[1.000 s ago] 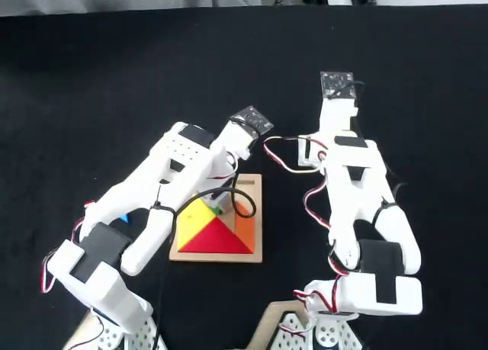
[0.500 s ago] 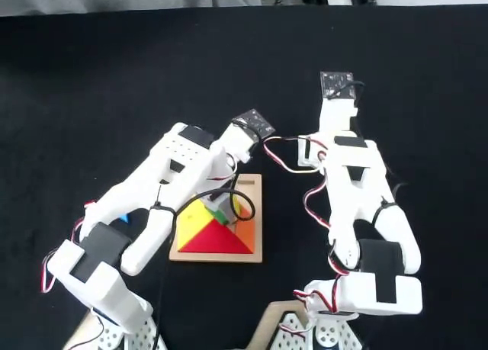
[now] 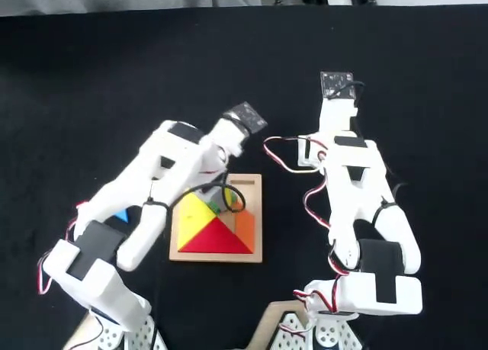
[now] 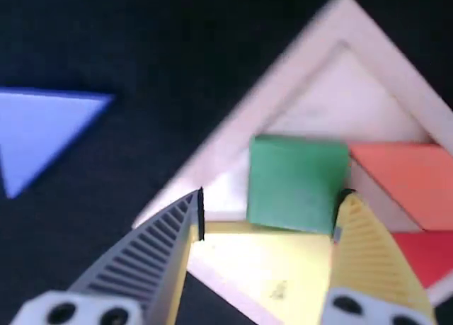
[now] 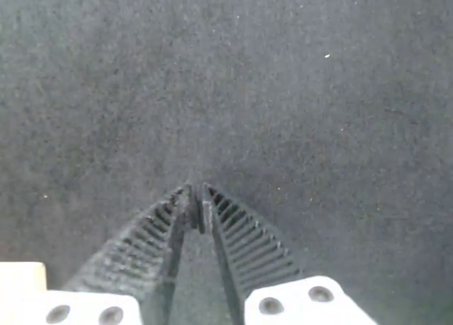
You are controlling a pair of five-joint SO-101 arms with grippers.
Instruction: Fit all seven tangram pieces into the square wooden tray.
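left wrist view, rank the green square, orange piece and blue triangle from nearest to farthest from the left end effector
1. green square: in the tray, between the open fingertips of the left end effector.
2. orange piece: also in the tray, next to the green square.
3. blue triangle: outside the tray, on the black cloth.

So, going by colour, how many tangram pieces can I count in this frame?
Yellow triangle: 1
Red triangle: 1
Orange piece: 1
Green square: 1
Blue triangle: 1
Total: 5 visible, with 4 in the wooden tray and the blue one outside it.
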